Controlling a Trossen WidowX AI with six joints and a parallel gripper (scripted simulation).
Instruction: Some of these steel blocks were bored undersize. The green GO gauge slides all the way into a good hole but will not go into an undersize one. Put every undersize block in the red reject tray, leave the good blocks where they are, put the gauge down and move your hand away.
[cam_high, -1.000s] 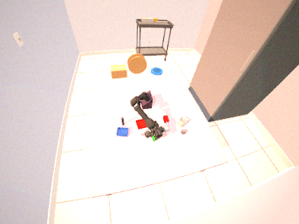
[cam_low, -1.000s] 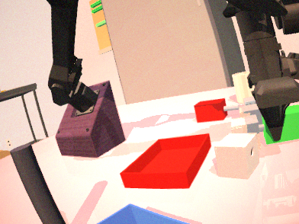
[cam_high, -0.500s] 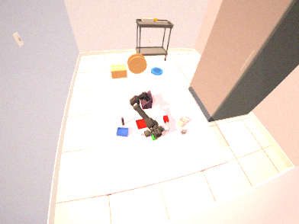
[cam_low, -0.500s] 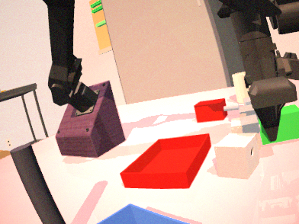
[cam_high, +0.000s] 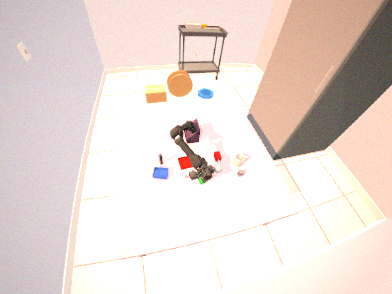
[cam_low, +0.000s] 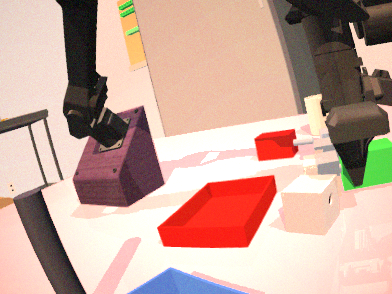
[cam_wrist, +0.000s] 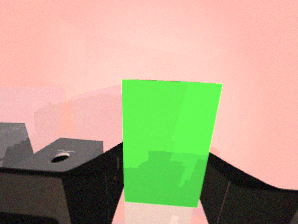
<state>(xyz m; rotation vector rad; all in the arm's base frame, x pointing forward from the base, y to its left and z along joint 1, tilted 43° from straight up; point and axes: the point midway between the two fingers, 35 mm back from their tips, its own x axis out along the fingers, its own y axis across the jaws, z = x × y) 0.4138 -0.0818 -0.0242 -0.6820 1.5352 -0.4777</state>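
Note:
My gripper is shut on the green gauge, its wide handle between the fingers. The gauge's pin is hidden, so I cannot tell whether it is in a hole. A steel block with a hole in its side face stands right of the red tray. Other blocks behind it are partly covered by the gripper in the exterior view. In the wrist view one block with a hole on top lies left of the handle, another block farther left. The tray shows no block inside.
A red block-shaped piece with a thin pin lies behind the steel blocks. A blue tray and a dark upright cylinder are on the red tray's other side. A pale cylinder stands behind. The purple arm base is at the back.

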